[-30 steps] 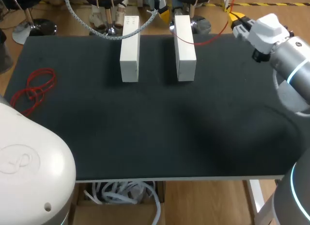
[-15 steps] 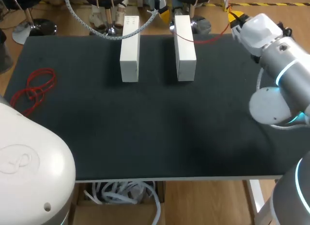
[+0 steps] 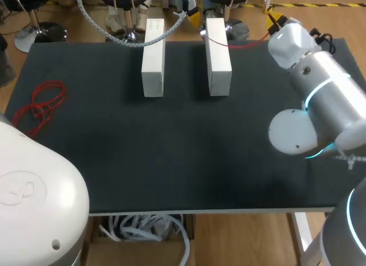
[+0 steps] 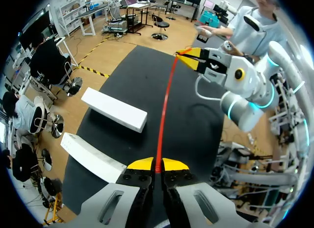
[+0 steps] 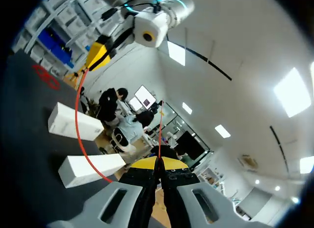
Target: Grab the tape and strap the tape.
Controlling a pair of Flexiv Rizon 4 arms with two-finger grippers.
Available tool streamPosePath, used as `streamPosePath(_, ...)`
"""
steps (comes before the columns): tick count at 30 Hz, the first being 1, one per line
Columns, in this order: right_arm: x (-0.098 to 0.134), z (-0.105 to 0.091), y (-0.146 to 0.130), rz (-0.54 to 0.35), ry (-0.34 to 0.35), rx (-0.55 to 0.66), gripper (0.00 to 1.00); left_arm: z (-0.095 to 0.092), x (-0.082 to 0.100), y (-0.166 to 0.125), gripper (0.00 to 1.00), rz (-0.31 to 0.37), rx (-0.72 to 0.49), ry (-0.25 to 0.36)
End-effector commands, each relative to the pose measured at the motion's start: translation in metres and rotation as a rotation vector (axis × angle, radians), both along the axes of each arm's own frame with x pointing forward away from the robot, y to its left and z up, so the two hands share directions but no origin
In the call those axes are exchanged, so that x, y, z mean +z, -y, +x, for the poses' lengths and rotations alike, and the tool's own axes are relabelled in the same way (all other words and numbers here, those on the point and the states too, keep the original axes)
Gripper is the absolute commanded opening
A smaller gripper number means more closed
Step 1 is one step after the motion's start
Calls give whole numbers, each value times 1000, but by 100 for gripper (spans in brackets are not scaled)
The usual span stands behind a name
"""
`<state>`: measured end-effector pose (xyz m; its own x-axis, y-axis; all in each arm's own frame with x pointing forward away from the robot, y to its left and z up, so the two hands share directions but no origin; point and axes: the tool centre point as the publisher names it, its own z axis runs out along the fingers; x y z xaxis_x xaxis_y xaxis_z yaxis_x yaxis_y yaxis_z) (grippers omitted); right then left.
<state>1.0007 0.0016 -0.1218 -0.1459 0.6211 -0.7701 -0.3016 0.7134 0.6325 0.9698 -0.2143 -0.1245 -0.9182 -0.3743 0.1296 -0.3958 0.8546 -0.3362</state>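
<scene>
Hanging slack above the far right of the dark surface (image 3: 171, 151), the thin red tape (image 4: 164, 105) was pinched at each end by the left arm's fingers (image 4: 141, 164) and the right arm's fingers (image 5: 172, 164), presumably for strapping the two white rectangular blocks (image 3: 153, 54).

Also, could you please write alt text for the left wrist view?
The left gripper is shut on a red tape that runs straight over the black table to the right gripper, which grips its far end. Two white blocks lie beside the tape.
</scene>
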Motion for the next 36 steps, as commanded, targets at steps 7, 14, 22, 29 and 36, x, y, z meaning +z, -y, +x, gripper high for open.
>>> streamPosePath(7, 3, -10, -12, -2, 144, -703, 0, 0, 1, 0, 0, 4, 2, -1)
streamPosePath(14, 3, -10, -12, -2, 144, -703, 0, 0, 1, 0, 0, 4, 2, -1)
streamPosePath(22, 3, -10, -12, -2, 144, -703, 0, 0, 1, 0, 0, 4, 2, -1)
streamPosePath(29, 3, -10, -12, -2, 144, -703, 0, 0, 1, 0, 0, 4, 2, -1)
streamPosePath(36, 13, -2, -23, -196, 143, -633, 0, 0, 1, 0, 0, 4, 2, -1)
